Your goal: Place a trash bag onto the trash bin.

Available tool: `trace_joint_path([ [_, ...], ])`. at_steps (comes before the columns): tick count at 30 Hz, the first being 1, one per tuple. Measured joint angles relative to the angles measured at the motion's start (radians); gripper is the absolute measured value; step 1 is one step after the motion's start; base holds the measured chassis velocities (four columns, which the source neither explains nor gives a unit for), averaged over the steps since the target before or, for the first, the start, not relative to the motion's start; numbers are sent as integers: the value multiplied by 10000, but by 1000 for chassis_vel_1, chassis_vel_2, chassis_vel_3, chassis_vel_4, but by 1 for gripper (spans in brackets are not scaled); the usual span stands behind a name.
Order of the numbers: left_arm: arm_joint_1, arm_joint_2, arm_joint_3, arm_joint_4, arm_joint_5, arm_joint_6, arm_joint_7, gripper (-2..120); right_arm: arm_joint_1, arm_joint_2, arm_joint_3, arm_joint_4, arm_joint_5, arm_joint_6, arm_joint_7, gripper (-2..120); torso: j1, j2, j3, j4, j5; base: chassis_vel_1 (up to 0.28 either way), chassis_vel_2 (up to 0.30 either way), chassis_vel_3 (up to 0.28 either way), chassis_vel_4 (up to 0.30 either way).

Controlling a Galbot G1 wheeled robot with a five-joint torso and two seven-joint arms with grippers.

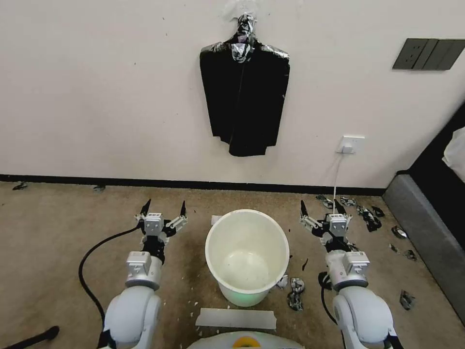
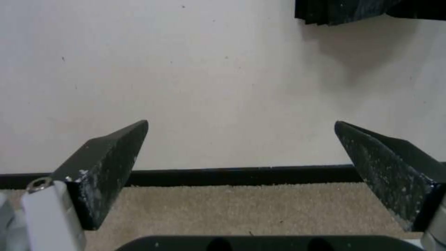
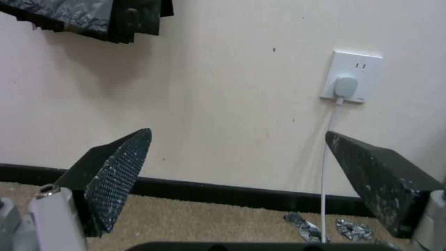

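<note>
Right in front of the robot, on the beige carpet [image 1: 58,242], sits the round cream-white plastic trash bin [image 1: 247,254], upright with nothing in it. Left gripper [image 1: 163,207] hovers just to its left and right gripper [image 1: 319,207] just to its right, both with jaws spread wide, holding nothing. Torn black plastic scraps [image 1: 368,215] litter the floor near the right one. Farther back, a flat bundle of black bags [image 1: 245,97] hangs on the white wall [image 1: 97,97].
</note>
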Motion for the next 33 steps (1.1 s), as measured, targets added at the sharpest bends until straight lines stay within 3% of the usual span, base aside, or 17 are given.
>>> trace_joint_path([
  [28, 11, 3, -13, -5, -10, -1, 0, 100, 1, -2, -3, 0, 0, -1, 2, 100, 0, -1, 0, -1, -1, 0, 0, 0, 0],
  [32, 606, 325, -764, -729, -761, -273, -310, 100, 273, -434, -445, 152, 152, -218, 379, 100, 0, -1, 0, -7, -3, 0, 0, 0, 0],
  [33, 1032, 568, -1314, -1263, -1304, -502, -554, 100, 593, -887, -921, 369, 328, -437, 747, 100, 0, -1, 0, -1, 5, 0, 0, 0, 0],
])
